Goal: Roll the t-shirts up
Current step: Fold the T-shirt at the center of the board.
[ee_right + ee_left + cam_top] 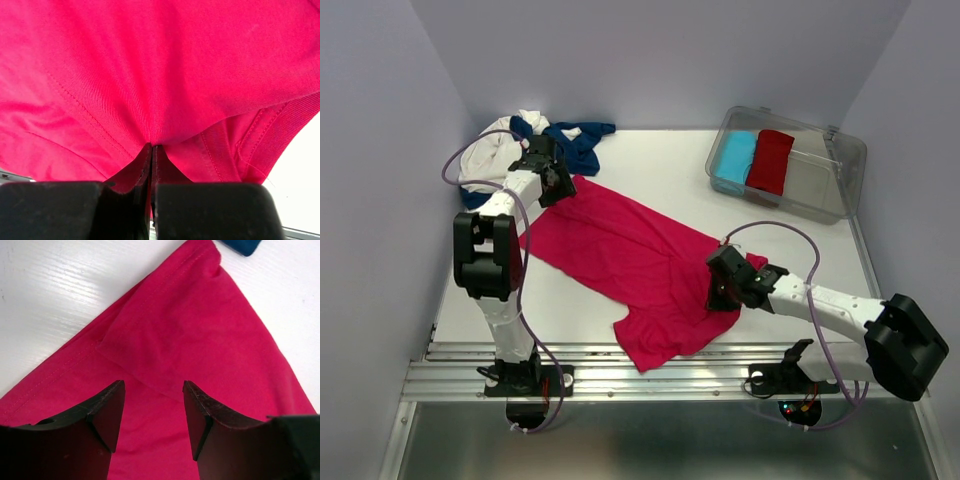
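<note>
Two rolled garments, a light-blue roll [735, 158] and a darker red roll [770, 162], lie side by side in the clear plastic bin [845, 170] at the far right of the table [660, 160]. The rest of the job looks barely begun. The pink-red t-shirt [630, 255] lies open and unrolled, running diagonally from the far left toward the near middle, with loose wrinkles and one corner folded over at its far-left end. A navy blue t-shirt [582, 145] and a cream-white t-shirt [485, 160] sit crumpled together in the far-left corner, untouched. By my reading the current step is flattening or squaring the pink-red shirt before any rolling, so three shirts remain.

The left gripper [152, 390] hangs over the folded far-left corner of the pink-red shirt with its jaws parted and nothing between them; whether the tips touch the cloth I cannot tell. The right gripper [151, 147] is at the shirt's near-right end, jaws pressed together on a pinch of the pink-red fabric, beside a ribbed band that looks like the collar.
</note>
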Available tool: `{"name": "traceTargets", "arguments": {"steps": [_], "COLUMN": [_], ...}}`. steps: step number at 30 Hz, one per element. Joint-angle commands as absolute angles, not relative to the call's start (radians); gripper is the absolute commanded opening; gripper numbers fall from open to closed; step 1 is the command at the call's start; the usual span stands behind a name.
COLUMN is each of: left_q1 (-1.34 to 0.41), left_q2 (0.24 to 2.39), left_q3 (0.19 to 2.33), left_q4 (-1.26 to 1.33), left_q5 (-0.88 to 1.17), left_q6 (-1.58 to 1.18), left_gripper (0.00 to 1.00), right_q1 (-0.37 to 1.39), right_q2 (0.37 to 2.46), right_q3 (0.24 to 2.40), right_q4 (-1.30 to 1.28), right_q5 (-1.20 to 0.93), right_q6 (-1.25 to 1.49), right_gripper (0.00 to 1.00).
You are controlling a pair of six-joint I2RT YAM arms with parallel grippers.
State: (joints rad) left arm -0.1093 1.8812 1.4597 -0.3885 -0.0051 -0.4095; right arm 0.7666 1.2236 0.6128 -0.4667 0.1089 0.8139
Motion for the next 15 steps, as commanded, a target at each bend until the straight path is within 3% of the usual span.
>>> {"name": "traceTargets", "arguments": {"steps": [1,15], "left_q1": [-0.098,-0.055], "left_q2": [1.904,2.005], "left_q3": [1.448,1.459], "left_q4": [-0.356,-0.33], "left_q5": [-0.078,-0.112], "left_q6": [-0.434,-0.436], "left_gripper": [0.61,0.59], "right_q1": [0.775,0.775], "right_q2": [1.232,1.255], "right_q3": [0.614,0.629], "right_q4": [-0.454,-0.454], "right_q5": [0.138,0.147], "right_q6": [0.822,0.813], "right_gripper": [0.01,0.01]}}
